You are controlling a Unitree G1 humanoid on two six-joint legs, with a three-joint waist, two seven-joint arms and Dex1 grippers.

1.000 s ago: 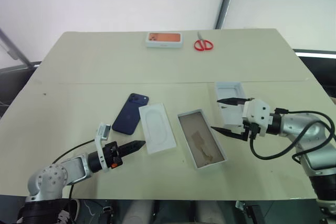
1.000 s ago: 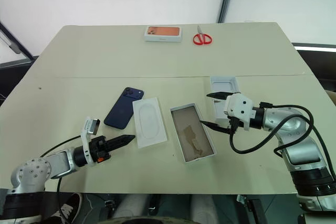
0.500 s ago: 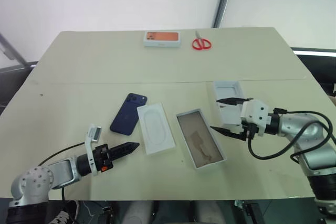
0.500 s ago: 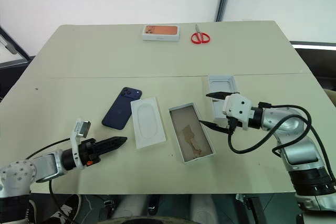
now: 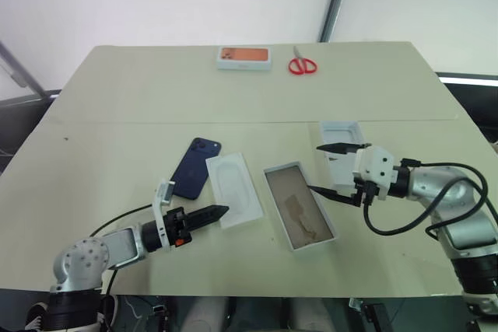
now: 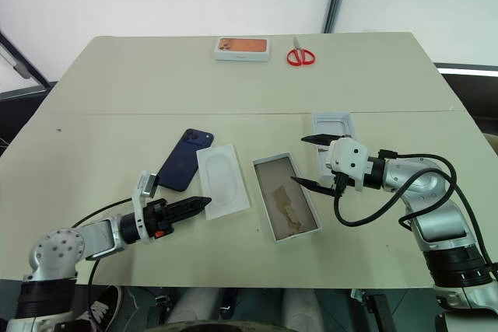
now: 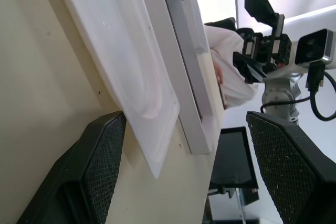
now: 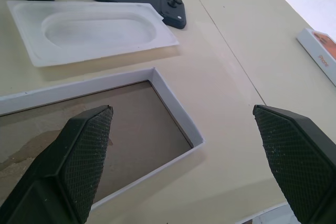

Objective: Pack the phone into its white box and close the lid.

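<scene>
Since 1 s ago the left gripper (image 5: 220, 211) has gone from jaws pressed together to jaws wide apart. It now sits at the near corner of the flat white insert (image 5: 234, 189), w/ nothing held. One black finger (image 7: 100, 156) is right at the insert's edge, maybe touching, hard to tell.

The right gripper (image 5: 331, 169) has stayed put, jaws wide open & empty, hanging over the gap btwn the white box (image 5: 299, 206) and the lid (image 5: 343, 139).

The phone (image 5: 194, 169) lies flat on the desk (image 5: 117, 99), camera side up, just left of the insert. The box is open, brown floor showing, nothing in it. The lid lies inside-up, just right of the box.

Far side of desk: an orange-picture box (image 5: 244, 57) and red scissors (image 5: 302, 64).
</scene>
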